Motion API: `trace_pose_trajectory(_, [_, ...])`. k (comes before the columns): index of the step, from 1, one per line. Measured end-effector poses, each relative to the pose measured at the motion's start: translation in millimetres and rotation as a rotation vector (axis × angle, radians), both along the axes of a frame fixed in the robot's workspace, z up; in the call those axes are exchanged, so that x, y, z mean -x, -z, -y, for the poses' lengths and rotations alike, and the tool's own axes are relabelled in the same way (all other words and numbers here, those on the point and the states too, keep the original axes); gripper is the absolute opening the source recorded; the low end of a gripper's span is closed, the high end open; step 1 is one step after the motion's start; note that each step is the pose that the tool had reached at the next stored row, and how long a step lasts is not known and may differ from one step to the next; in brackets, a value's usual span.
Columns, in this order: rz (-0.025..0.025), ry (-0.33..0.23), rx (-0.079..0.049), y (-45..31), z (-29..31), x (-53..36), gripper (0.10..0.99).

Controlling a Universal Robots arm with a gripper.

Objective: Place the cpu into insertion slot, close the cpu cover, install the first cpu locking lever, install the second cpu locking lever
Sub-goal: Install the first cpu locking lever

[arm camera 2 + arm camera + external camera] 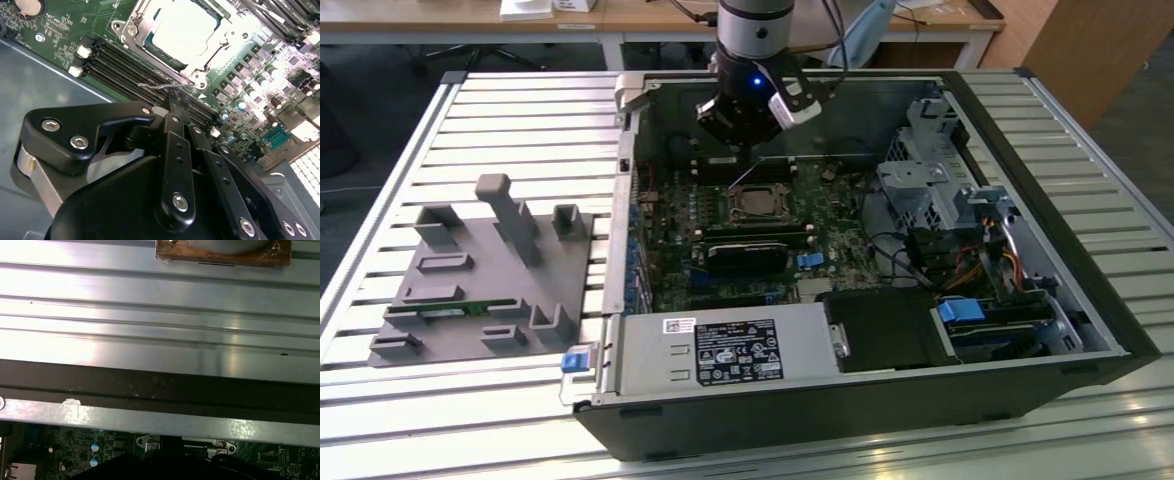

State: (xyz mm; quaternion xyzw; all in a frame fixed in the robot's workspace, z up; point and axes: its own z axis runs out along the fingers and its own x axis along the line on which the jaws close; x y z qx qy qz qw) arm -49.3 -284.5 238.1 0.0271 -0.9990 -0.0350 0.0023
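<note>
The black two-fingered pincer (172,107) hangs inside the open black computer case (1014,400), its fingers drawn together at the tip and pressing against a thin silvery wire locking lever (160,87) that stands out from the socket just beyond it. Whether they clamp the wire or only push it, I cannot tell.

Just past the tip sits the flat square silver-grey cpu (182,27), already lying in the square metal-rimmed insertion slot (131,31) on the green circuit board (65,25), with the thin silvery cpu cover (215,55) framing it and seemingly folded down.

The risk, as I judge it, is the wire slipping off the narrow fingertips and springing back, or the tip skidding sideways into the long black memory slots (125,62) right beside it, since the lever is thin and sprung.

By my count: one cpu, one socket, one cover, two levers visible, about four memory slots, one grey moulded parts holder (480,280) well away on the slatted metal surface (520,110).
</note>
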Motion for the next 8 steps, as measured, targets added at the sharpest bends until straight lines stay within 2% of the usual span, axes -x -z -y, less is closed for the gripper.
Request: trace_pose_trajectory(8, [0.0001,0.006,0.002,2.3,0.0,-5.9,0.106])
